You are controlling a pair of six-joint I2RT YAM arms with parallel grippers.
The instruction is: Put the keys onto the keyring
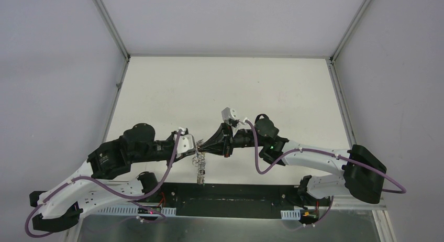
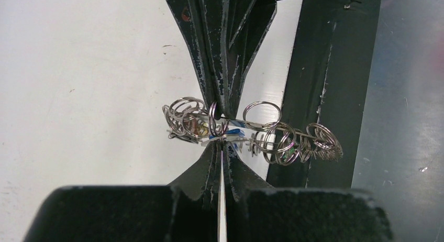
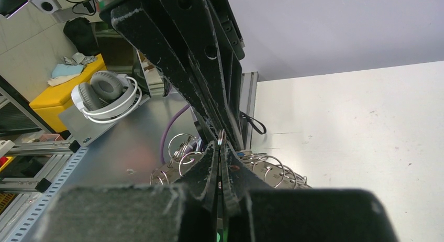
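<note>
Both tools are closed and meet tip to tip over the near edge of the bench [image 2: 78, 69]. The right tool [image 2: 222, 113] pinches the keyring [image 2: 293, 143], which hangs in the air between them. The left tool [image 2: 222, 146] seems to pinch a blue-white key [image 2: 233, 133]. I think the right tool should stay steady while the key slides slowly onto the ring's wire.

The keyring [image 2: 293, 145] is silvery, the keys [image 2: 231, 133] blue and white, the table [image 2: 78, 95] white.

White table [image 1: 173, 90], pale grey walls [image 1: 52, 69] — even light
</note>
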